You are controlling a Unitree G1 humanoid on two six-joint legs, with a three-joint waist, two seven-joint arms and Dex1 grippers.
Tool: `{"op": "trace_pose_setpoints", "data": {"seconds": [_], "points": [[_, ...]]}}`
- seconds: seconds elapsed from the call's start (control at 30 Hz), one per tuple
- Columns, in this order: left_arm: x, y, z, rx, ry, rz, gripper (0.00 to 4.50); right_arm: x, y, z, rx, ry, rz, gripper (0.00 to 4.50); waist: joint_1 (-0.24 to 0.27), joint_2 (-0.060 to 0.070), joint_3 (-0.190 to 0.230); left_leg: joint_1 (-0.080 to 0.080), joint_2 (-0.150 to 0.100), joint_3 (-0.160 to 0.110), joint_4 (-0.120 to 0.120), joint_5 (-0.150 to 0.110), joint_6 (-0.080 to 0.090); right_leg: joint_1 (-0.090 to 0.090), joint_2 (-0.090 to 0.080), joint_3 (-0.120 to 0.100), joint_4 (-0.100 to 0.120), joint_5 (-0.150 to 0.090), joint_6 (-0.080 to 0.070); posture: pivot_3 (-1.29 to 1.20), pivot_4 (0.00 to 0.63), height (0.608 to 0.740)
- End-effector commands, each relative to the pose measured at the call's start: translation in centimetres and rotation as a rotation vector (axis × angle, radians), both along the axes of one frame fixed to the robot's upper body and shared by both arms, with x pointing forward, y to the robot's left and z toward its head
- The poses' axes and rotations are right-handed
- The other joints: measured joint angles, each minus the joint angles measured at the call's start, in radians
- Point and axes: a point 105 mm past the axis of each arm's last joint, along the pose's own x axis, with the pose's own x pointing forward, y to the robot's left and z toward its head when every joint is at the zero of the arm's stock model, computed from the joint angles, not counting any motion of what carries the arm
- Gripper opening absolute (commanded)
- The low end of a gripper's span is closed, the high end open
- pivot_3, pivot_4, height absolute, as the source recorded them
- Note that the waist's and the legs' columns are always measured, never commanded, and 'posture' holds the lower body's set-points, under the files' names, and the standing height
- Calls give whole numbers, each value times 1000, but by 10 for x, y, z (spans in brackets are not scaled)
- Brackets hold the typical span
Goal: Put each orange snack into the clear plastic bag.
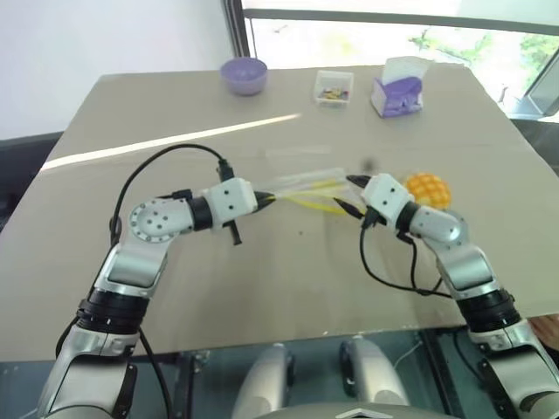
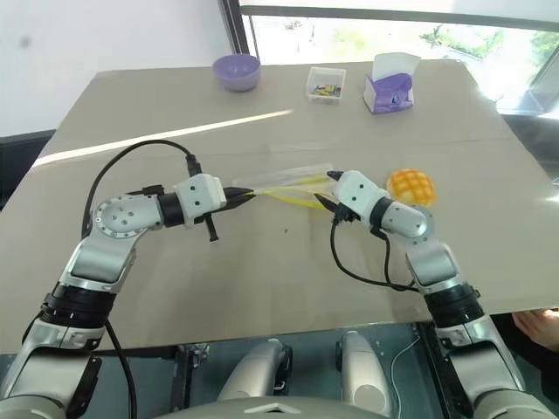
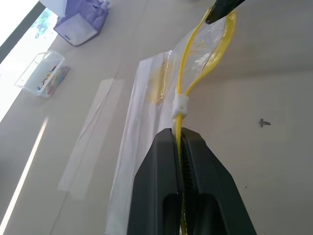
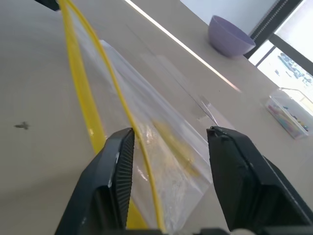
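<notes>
A: Quick pass. The flat see-through crinkly plastic zip bag with the yellow strip (image 1: pixel 301 188) hangs mid-table between the two arms, lifted off the beige tabletop (image 1: pixel 175 113). Handling?

B: Judging by the look, light, floppy and slick, no stiffness of its own. The yellow zip edge is the only firm bit, so take it there, one lip per side, to get a mouth open (film alone would probably slip).

A: And the round domed orange-yellow bun with the criss-cross top (image 1: pixel 429 189)?

B: Sits on the table at the right, just past the right arm's wrist, untouched. Probably soft and light, crushable; grip gently across the sides, not on the dome.

A: Left gripper (image 3: pixel 179 134)?

B: Fingers pressed together on the yellow strip near the white slider, holding that end of the bag up.

A: Right gripper (image 4: pixel 168 142)?

B: Fingers apart, straddling the bag's other end. The thin yellow lip runs between them, close to one finger; I can't tell whether it actually touches. Not clamped on anything.

A: Background?

B: Far edge: purple bowl (image 1: pixel 243 74) left, small clear box of colourful bits (image 1: pixel 334 87) centre, purple tissue holder (image 1: pixel 397 92) right. All well apart from the bag.
</notes>
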Motion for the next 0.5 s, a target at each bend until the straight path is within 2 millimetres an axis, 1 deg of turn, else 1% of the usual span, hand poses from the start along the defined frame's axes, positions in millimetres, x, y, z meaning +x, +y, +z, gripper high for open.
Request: {"op": "trace_pose_setpoints", "data": {"seconds": [0.03, 0.07, 0.1, 0.17, 0.23, 0.3, 0.4, 0.5], "points": [[1, -2, 11, -4, -49, -9, 0, -12, -11, 26, 56, -44, 23, 989, 0, 0, 0, 0, 0, 0, 0, 0, 0, 0, 0, 0, 0, 0, 0, 0, 150, 740], [1, -2, 11, -4, -50, -9, 0, -14, -14, 26, 51, -41, 18, 475, 1, 0, 0, 0, 0, 0, 0, 0, 0, 0, 0, 0, 0, 0, 0, 0, 150, 740], [1, -2, 11, -4, -51, -9, 0, -16, -16, 26, 49, -38, 18, 54, 1, 0, 0, 0, 0, 0, 0, 0, 0, 0, 0, 0, 0, 0, 0, 0, 150, 740], [1, -2, 12, -4, -52, -10, 0, -20, -16, 26, 58, -27, 28, 19, 1, 0, 0, 0, 0, 0, 0, 0, 0, 0, 0, 0, 0, 0, 0, 0, 150, 740], [2, -3, 12, -5, -55, -12, 0, -27, -10, 24, 75, 9, 68, 19, -1, 0, 0, 0, 0, 0, 0, 0, 0, 0, 0, 0, 0, 0, 0, 0, 150, 740], [1, -4, 13, -7, -56, -15, 0, -30, -4, 21, 81, 33, 87, 19, -3, 0, 0, 0, 1, 0, 0, 0, 0, 0, 0, 0, 0, 0, 0, 0, 150, 740], [1, -7, 14, -10, -58, -23, 0, -27, 11, 10, 69, 56, 93, 19, -3, 0, 0, 1, 1, 0, 0, 0, 0, 0, 0, 0, 0, 0, 0, 0, 150, 740], [0, -9, 15, -12, -60, -30, 0, -17, 20, 5, 88, 70, 68, 19, -3, 0, 0, 1, 1, 0, 0, 0, 0, 0, 1, 0, 1, 0, 0, 0, 150, 740]]}}
